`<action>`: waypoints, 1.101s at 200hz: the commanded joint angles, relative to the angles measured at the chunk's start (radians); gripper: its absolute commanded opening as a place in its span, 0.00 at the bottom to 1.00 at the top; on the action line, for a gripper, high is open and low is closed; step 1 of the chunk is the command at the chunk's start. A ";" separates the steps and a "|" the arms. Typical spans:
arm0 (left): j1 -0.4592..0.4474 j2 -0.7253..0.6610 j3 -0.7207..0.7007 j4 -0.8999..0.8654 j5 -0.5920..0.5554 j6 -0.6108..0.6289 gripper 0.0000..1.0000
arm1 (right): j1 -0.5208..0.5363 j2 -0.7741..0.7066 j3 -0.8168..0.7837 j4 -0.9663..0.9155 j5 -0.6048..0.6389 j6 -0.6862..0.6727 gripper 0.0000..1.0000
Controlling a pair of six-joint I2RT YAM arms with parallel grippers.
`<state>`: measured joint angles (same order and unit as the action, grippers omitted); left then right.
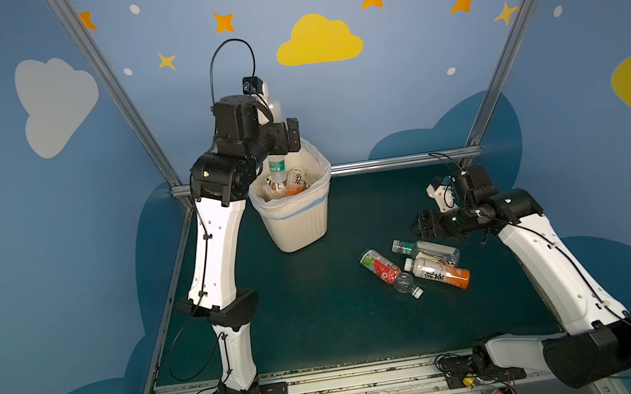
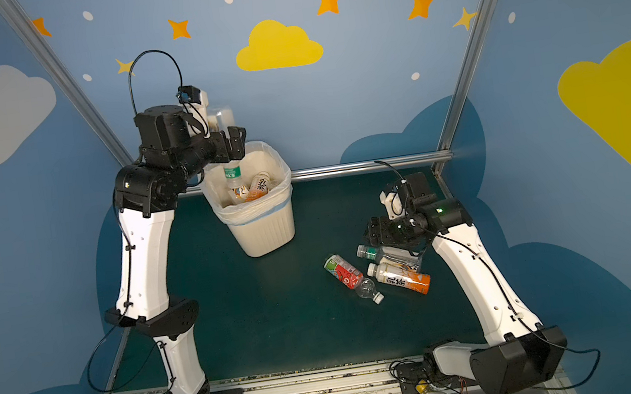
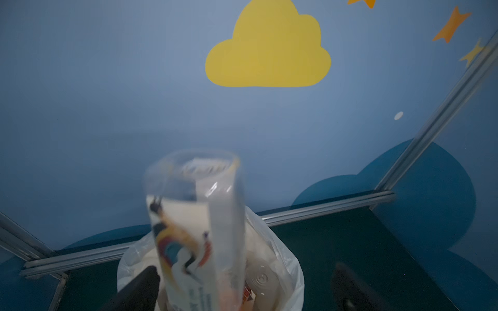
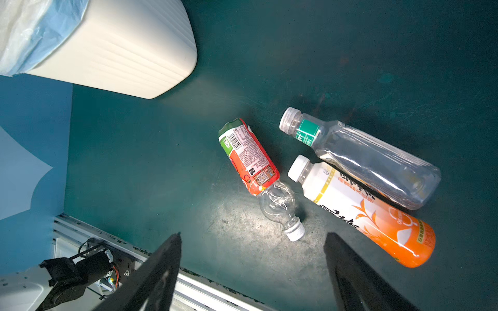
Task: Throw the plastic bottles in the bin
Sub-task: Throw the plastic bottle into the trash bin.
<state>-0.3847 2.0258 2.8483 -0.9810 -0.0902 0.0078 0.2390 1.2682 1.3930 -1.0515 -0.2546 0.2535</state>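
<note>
Lying on the table (image 1: pixel 321 310), three bottles (image 1: pixel 437 271) sit under the open, empty right pincer (image 1: pixel 417 226); a fourth bottle (image 3: pixel 199 215), blurred, is between the left pincer's (image 3: pixel 244 269) wide-spread fingers (image 3: pixel 142 282) above one bin (image 1: pixel 301 225).

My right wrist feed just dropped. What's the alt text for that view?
Three plastic bottles lie on the dark green table: a red-labelled bottle, a clear bottle with a green neck band, and a white-and-orange tea bottle that the clear one rests against. The right gripper hangs open above them, holding nothing, with the cream bin farther off.
</note>
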 commanded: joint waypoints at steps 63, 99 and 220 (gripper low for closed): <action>-0.031 -0.058 -0.101 -0.095 0.123 -0.070 1.00 | -0.003 -0.021 -0.003 0.008 -0.029 0.006 0.84; -0.161 -0.147 -0.311 -0.215 0.131 -0.073 0.97 | -0.004 -0.018 -0.035 0.020 -0.038 0.011 0.84; -0.322 -0.390 -1.049 -0.061 0.289 -0.328 0.93 | -0.008 0.079 -0.001 -0.182 0.164 -0.015 0.84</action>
<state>-0.6979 1.6733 1.8706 -1.0645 0.1547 -0.2588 0.2379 1.3209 1.3529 -1.1225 -0.1799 0.2489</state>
